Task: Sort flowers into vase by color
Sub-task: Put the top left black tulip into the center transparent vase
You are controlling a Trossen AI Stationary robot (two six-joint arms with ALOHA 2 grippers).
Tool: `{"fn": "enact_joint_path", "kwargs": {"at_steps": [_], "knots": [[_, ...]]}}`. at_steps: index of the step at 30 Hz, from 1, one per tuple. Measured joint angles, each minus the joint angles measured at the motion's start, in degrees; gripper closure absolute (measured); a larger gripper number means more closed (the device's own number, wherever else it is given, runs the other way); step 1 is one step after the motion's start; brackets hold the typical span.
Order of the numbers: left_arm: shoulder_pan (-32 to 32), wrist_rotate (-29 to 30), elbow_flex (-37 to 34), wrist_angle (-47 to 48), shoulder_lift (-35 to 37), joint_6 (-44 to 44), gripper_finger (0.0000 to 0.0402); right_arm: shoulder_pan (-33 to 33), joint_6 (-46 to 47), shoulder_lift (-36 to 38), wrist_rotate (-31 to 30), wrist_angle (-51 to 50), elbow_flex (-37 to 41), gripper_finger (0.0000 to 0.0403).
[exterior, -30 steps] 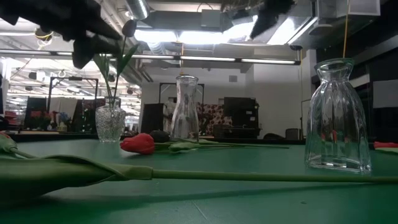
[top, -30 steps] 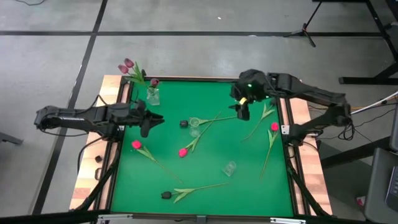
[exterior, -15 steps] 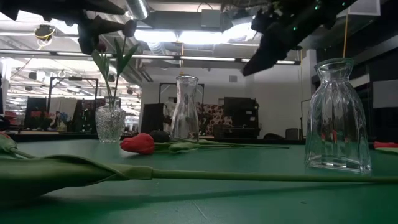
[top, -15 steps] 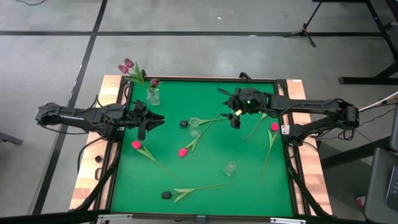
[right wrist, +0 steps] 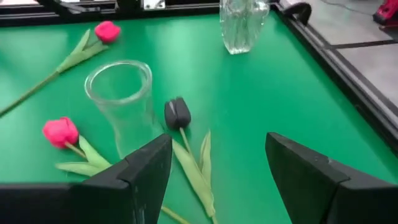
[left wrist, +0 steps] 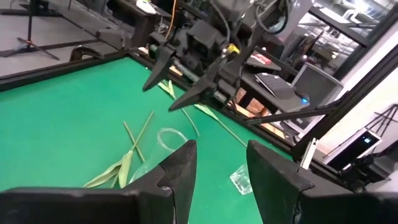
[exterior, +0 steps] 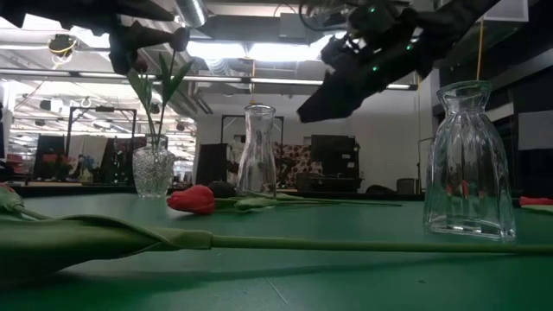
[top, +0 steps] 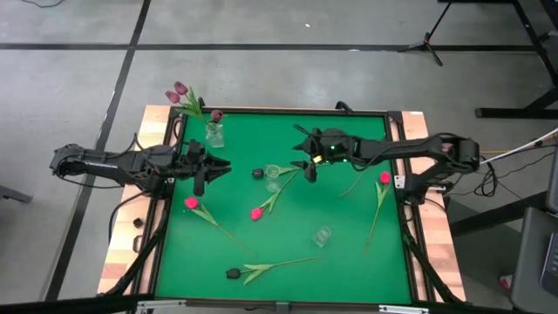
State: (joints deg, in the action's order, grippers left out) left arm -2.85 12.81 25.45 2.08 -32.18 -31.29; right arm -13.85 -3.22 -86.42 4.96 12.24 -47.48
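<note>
The right end effector is being held above the green bench, with its fingers spread apart and nothing between them; it is being aimed at the dark maroon tulip that is lying just beside the clear glass vase near the middle of the bench. The step in hand is judged to be the approach for a pick of that tulip. The next move is judged to call for the fingers being lowered either side of the thin stem close behind the dark head, clear of the vase wall, before being closed. The left end effector is being held released and empty over the left edge of the bench, left of the same vase. Mauve tulips are being kept in a small cut-glass vase at the far left corner, beyond the middle vase. Two pink-red tulips are lying in front of the middle vase, another dark tulip at the near edge, a further pink-red one to the right, and a third empty vase nearer the front.
</note>
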Motion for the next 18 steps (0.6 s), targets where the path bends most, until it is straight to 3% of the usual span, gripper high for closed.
{"fn": "enact_joint_path", "kwargs": {"at_steps": [18], "knots": [[-3.21, -1.34, 0.0, -1.84, 3.45, 1.49, 0.0265, 0.76, 3.05, -12.4, -0.62, 9.52, 0.0, 0.0143]]}}
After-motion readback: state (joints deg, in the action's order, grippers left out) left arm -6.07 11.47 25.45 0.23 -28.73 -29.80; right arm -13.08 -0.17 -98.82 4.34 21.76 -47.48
